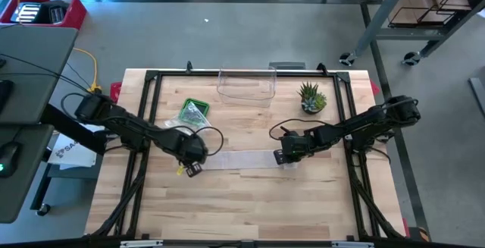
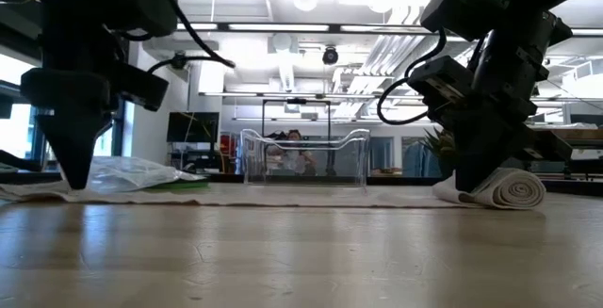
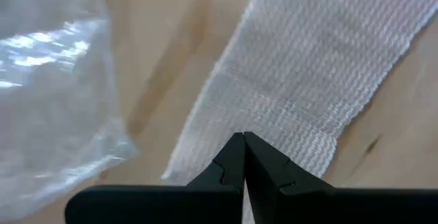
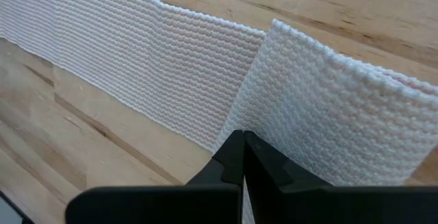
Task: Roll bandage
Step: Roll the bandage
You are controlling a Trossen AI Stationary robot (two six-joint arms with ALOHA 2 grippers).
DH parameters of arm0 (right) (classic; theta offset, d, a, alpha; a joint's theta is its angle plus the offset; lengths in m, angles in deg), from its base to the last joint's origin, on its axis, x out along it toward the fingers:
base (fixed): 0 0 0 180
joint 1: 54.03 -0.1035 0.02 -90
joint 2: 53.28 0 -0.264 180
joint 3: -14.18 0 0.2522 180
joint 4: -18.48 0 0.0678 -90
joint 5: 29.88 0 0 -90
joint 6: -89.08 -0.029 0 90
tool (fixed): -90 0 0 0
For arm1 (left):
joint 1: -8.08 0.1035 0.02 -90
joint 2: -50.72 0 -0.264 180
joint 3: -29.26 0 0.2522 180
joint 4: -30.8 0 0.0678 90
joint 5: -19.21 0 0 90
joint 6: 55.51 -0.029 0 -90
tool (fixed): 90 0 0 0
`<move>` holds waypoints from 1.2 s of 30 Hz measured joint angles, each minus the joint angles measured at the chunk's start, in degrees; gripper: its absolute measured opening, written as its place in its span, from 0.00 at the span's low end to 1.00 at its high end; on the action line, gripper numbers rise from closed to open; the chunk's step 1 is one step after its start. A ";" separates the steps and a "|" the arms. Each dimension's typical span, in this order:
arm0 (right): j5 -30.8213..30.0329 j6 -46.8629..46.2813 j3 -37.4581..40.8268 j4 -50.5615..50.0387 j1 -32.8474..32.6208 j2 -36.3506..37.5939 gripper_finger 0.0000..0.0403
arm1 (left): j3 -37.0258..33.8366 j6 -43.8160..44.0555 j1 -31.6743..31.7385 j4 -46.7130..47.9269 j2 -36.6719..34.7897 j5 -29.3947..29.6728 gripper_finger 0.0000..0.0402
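Note:
A white woven bandage [image 1: 242, 159] lies as a flat strip across the table's middle. Its right end is wound into a small roll [image 2: 516, 190] that rests on the wood. My right gripper [image 1: 283, 157] is shut and stands at the roll, where the flat strip [image 4: 137, 53] meets the roll [image 4: 335, 114]. My left gripper [image 1: 191, 164] is shut too and points straight down over the strip's free left end [image 3: 301, 80]. In the low view its tip [image 2: 75, 184] is at the level of the strip. My left gripper's shut fingertips [image 3: 243, 145] point down at the strip's free end [image 3: 274, 125]; whether they touch it cannot be told. My right gripper's shut fingertips [image 4: 243, 145] sit in the crease between strip and roll [image 4: 256, 111]. They slant down from the table's right, over the roll, which lies on the table.
A crumpled clear plastic bag [image 3: 48, 80] lies on a green tray [image 1: 194, 111] just beyond the left gripper. A clear plastic box [image 1: 246, 86] and a small potted plant [image 1: 311, 98] stand at the far side. Black frame rails [image 1: 148, 119] run along both table sides.

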 joint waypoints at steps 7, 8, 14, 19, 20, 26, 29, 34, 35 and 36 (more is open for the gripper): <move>-0.02 -0.02 0.00 0.02 0.00 0.00 0.00 | 0.02 1.39 0.02 2.10 -5.19 4.72 0.00; -0.02 -0.02 0.00 0.06 0.00 0.00 0.00 | 0.03 1.47 0.02 1.51 -5.69 5.57 0.00; 0.46 1.11 0.00 3.37 0.00 0.22 0.00 | 0.09 1.19 2.17 -10.49 -5.32 7.28 0.00; -1.25 3.47 -0.02 5.67 0.20 4.45 0.00 | 1.33 -2.25 4.78 -20.32 -1.46 7.52 0.00; -2.57 3.63 -0.02 4.76 0.38 6.04 0.00 | 2.24 -3.48 5.26 -21.08 -0.31 7.83 0.00; -9.43 1.24 -0.02 -8.33 -0.47 16.22 0.00 | 10.14 -13.35 8.01 -27.08 9.90 7.64 0.00; -11.34 -2.56 -0.04 -17.46 -2.59 19.72 0.00 | 16.05 -17.42 9.20 -29.22 15.91 5.18 0.00; -13.00 -9.43 -0.04 -28.99 -7.77 21.51 0.00 | 26.40 -28.75 9.55 -30.30 24.42 0.00 0.00; -12.74 -9.54 -0.04 -29.77 -8.74 21.31 0.00 | 27.85 -32.26 9.54 -30.95 26.00 -0.66 0.00; -12.29 -9.55 -0.04 -30.00 -9.53 20.89 0.00 | 29.27 -35.55 9.53 -31.22 27.23 -1.52 0.00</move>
